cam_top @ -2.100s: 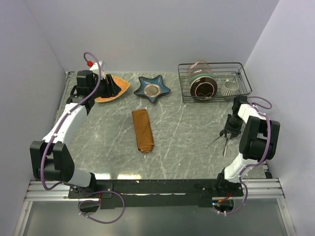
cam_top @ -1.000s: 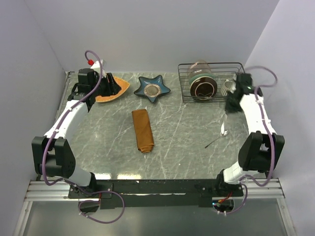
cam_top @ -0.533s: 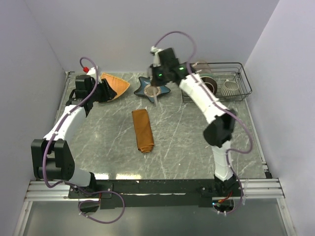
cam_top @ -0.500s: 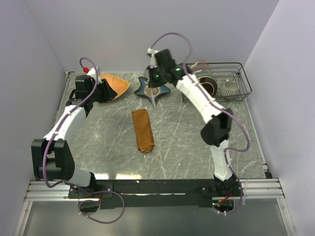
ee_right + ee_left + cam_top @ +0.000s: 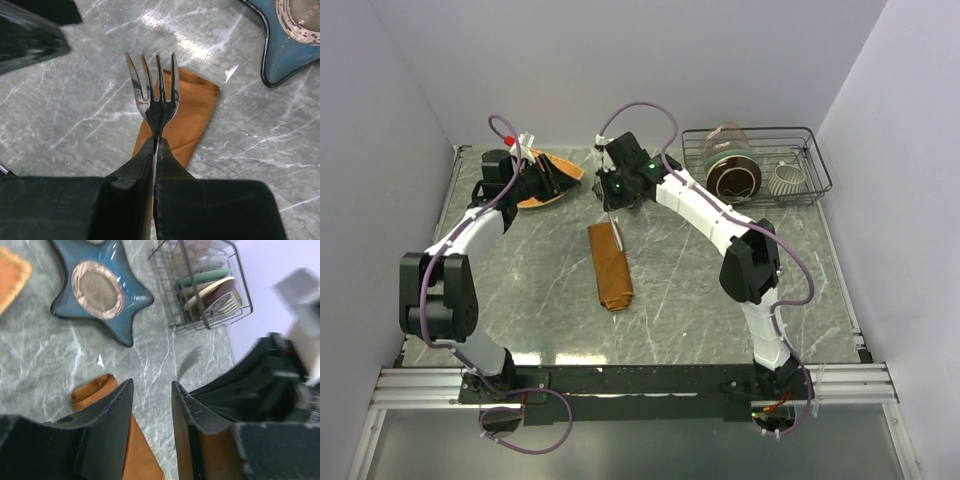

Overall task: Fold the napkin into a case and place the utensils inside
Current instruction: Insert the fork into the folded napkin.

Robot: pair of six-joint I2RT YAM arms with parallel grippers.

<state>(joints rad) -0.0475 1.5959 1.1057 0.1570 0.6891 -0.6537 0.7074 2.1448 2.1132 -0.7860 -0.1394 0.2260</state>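
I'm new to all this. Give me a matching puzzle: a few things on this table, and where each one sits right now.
Things
1. silver metal fork
2. rust-orange folded cloth napkin
3. blue star-shaped dish
4. ribbed white cup

Places
A. lying flat mid-way across the marble table
B. inside the black wire rack
C. clamped in the right end effector
D. on the table near the rack, outside it

Pairs: 1-C, 2-A, 3-D, 4-B

Marble table (image 5: 720, 300) bears the case (image 5: 610, 265), star dish (image 5: 127, 315), orange plate (image 5: 11, 275) and wire rack (image 5: 805, 192).
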